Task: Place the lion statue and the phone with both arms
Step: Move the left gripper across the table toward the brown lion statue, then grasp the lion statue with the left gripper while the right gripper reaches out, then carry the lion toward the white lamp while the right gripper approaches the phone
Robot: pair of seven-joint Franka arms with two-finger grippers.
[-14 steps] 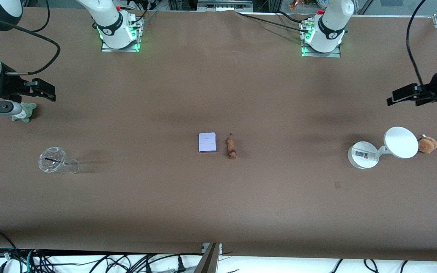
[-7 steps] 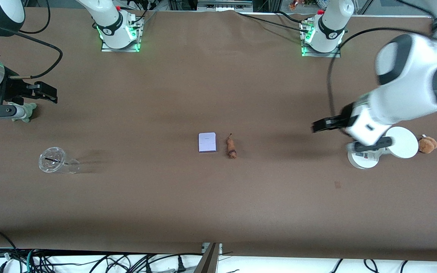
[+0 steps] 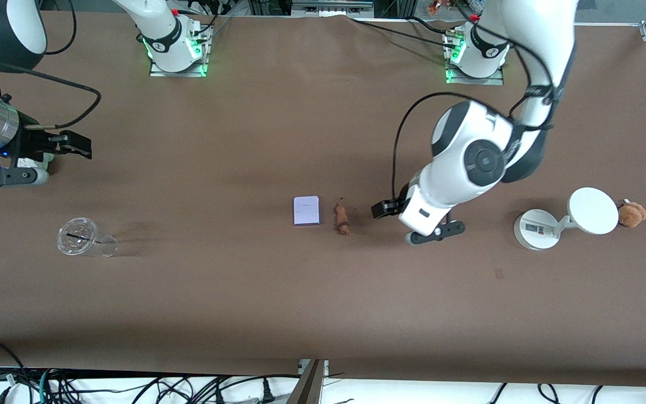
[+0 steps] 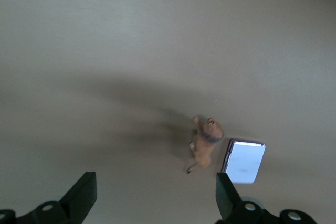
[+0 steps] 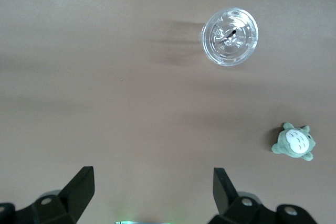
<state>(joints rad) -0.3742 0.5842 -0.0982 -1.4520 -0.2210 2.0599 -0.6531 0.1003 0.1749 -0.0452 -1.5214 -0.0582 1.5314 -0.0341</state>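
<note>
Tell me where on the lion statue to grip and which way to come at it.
Grip the lion statue across its narrow middle, coming straight down from above. It lies flat and elongated on the table, so its thin flanks suit the two fingers. Keep clear of the phone lying close beside it. The open left gripper hovers just beside the lion, best placed.

high front camera overlooks table (image 3: 323,314); wrist cameras face down.

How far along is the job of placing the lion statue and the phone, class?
Nothing looks done yet. The small orange-brown lion statue and the flat pale lavender phone lie side by side on the brown table, neither held. In hand: the left hand hangs open over the table beside the lion. The right hand waits open near its own end. Both grasps and placements remain.
</note>
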